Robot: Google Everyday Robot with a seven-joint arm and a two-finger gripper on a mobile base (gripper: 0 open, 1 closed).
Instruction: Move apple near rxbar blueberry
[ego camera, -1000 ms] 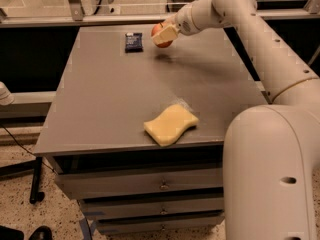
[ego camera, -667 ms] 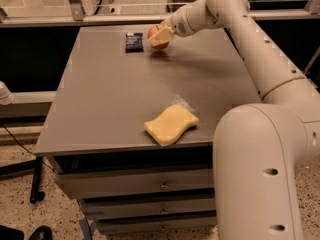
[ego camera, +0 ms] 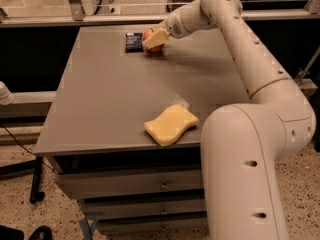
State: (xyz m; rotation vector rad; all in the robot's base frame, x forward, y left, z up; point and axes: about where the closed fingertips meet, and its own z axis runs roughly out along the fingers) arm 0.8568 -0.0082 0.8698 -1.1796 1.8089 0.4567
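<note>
Grey table (ego camera: 110,99), drawers under top. Far end: rxbar blueberry (ego camera: 133,41) lying flat; apple (ego camera: 149,34) just right of it, gripper opening around it, contact with top unclear. Near edge: yellow sponge (ego camera: 171,124) flat.

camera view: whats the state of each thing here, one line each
apple: being let go, at the far end of the table, just right of the bar, contact with top unclear
gripper: opening around the apple, at the table's far end
rxbar blueberry: lying flat, free of the gripper
sponge: lying flat near the front edge, free
drawers: shut
</note>
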